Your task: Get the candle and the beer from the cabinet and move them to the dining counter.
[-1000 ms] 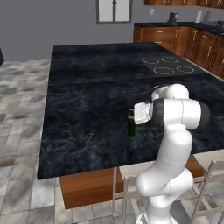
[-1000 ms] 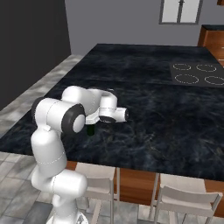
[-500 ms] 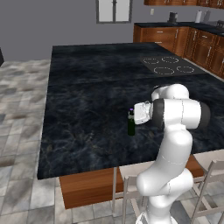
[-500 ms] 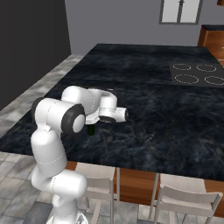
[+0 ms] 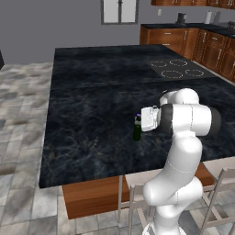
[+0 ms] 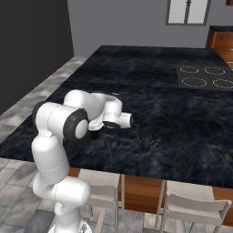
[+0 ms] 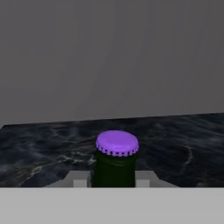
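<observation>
On the black marble counter [image 5: 92, 92], near its front edge, the beer [image 5: 137, 131] stands upright, its purple cap [image 7: 117, 143] showing in the hand view. Jaws of the gripper [image 5: 140, 120] clasp its neck from both sides.

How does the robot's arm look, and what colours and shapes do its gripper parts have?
The arm is built of glossy white, rounded segments, with dark grey to black rings at the joints. It ends in a boxy white hand carrying the gripper. In the hand view, pale grey blocky finger parts appear. No cables are visible.
</observation>
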Robot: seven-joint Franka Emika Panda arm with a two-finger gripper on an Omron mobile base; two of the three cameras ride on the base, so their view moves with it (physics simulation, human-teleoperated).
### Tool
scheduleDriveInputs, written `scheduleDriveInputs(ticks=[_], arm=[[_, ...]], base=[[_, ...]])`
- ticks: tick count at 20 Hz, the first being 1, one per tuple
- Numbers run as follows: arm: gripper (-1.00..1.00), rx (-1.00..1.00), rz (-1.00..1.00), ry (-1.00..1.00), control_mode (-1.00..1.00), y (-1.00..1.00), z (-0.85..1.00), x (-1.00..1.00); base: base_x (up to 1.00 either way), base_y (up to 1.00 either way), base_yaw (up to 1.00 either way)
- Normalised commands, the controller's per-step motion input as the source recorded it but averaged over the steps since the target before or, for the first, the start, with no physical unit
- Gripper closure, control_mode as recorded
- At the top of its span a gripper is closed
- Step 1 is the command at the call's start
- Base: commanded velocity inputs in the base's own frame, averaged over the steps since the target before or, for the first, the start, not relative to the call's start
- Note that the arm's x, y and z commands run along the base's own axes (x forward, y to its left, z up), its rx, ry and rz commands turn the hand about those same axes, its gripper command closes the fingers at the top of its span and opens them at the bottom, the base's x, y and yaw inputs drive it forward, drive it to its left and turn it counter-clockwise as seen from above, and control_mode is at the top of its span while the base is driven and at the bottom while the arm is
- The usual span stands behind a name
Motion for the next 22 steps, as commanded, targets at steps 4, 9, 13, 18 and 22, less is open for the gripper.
scheduleDriveInputs(ticks=[4, 9, 13, 18, 22], arm=[[1.0, 0.0, 0.0, -0.05, -1.0, 0.0, 0.0, -0.03], [1.0, 0.0, 0.0, 0.0, -1.0, 0.0, 0.0, 0.0], [-1.0, 0.0, 0.0, 0.0, -1.0, 0.0, 0.0, 0.0], [-1.0, 0.0, 0.0, 0.0, -1.0, 0.0, 0.0, 0.0], [-1.0, 0.0, 0.0, 0.0, -1.0, 0.0, 0.0, 0.0]], base=[[0.0, 0.0, 0.0], [0.0, 0.0, 0.0], [0.0, 0.0, 0.0], [0.0, 0.0, 0.0], [0.0, 0.0, 0.0]])
